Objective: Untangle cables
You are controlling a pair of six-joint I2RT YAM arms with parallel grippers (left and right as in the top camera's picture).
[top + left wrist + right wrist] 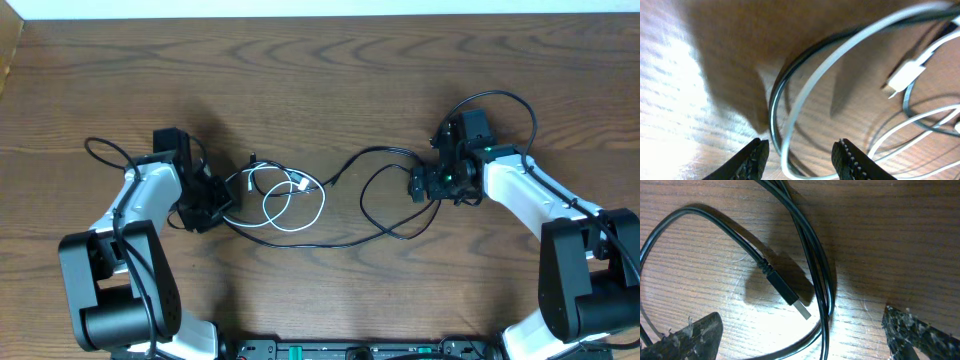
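The cables lie in a loose tangle mid-table: a white cable (290,229) looped over two black cables (350,243). My left gripper (210,210) sits low at the tangle's left end. In the left wrist view its fingers (800,150) stand apart around a white cable (810,85) and a black cable (774,110), with a gap on each side; a white plug (905,77) lies beyond. My right gripper (420,185) is at the tangle's right end. It (801,322) is wide open over a black cable (810,245) and a black USB plug (790,292).
Everything rests on a wooden table (320,80) whose far edge runs along the top of the overhead view. Thicker black arm wires (105,150) (510,100) loop out beside the left arm and above the right arm.
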